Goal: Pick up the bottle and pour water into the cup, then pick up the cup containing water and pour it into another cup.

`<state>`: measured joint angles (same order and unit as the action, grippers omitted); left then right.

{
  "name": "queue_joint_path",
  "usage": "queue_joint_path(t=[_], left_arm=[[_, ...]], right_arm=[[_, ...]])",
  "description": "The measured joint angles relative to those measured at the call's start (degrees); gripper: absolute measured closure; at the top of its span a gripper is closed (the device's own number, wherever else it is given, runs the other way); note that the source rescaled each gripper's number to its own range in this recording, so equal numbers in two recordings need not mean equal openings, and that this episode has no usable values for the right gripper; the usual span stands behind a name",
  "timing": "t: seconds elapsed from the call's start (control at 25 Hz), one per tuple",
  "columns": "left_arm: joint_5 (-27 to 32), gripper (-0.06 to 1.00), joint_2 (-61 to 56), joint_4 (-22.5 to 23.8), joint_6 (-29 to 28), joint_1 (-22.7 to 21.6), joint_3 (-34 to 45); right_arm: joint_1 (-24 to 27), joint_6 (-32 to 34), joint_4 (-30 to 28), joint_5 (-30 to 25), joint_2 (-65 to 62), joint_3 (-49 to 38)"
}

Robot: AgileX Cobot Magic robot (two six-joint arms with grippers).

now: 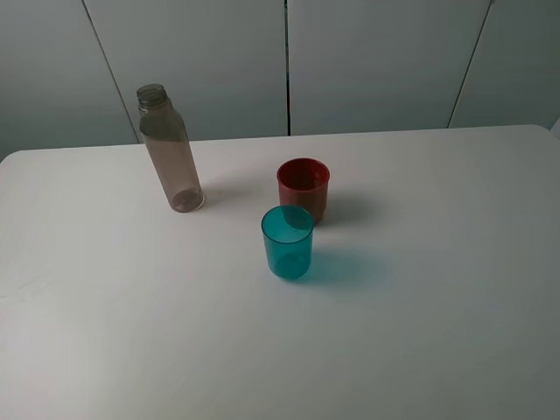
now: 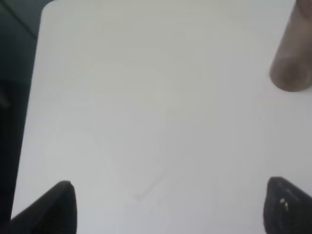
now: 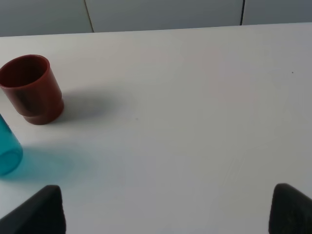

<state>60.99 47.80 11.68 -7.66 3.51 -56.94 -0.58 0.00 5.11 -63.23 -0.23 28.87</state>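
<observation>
A tall smoky grey-brown bottle (image 1: pixel 171 149) stands uncapped at the back left of the white table (image 1: pixel 437 306). The teal cup (image 1: pixel 287 242) stands near the middle, and the dark red cup (image 1: pixel 304 189) just behind it. Neither arm shows in the exterior high view. In the left wrist view my left gripper (image 2: pixel 168 207) is open over bare table, with the bottle's base (image 2: pixel 292 63) off at the frame's edge. My right gripper (image 3: pixel 168 209) is open too, empty, apart from the red cup (image 3: pixel 31 90) and the teal cup (image 3: pixel 7 148).
Grey wall panels (image 1: pixel 289 61) rise behind the table's far edge. The table's left edge (image 2: pixel 29 122) drops to a dark floor in the left wrist view.
</observation>
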Motion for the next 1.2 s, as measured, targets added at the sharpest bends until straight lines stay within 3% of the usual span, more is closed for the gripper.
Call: queue_joint_path(t=[0.24,0.4,0.6,0.88,1.08,1.2], left_arm=[[-0.8,0.04,-13.9,-10.6,12.9,-15.1,7.8],[-3.6,0.04,-23.5,-15.6,16.3,-20.0,14.3],[-6.0,0.04,-33.9,-20.5,19.1,-20.6,22.7],[-8.5,0.04,-44.0,-20.5,19.7,-20.6,27.2],[-8.7,0.04,-45.6,-20.3,19.7,-14.8,27.3],[-2.4,0.04,-45.7,-19.1,16.4,-11.3,26.4]], right_arm=[[0.0,0.0,0.0,0.0,0.0,0.0],[0.0,0.0,0.0,0.0,0.0,0.0],[0.0,0.0,0.0,0.0,0.0,0.0],[0.0,0.0,0.0,0.0,0.0,0.0],[0.0,0.0,0.0,0.0,0.0,0.0],[0.0,0.0,0.0,0.0,0.0,0.0]])
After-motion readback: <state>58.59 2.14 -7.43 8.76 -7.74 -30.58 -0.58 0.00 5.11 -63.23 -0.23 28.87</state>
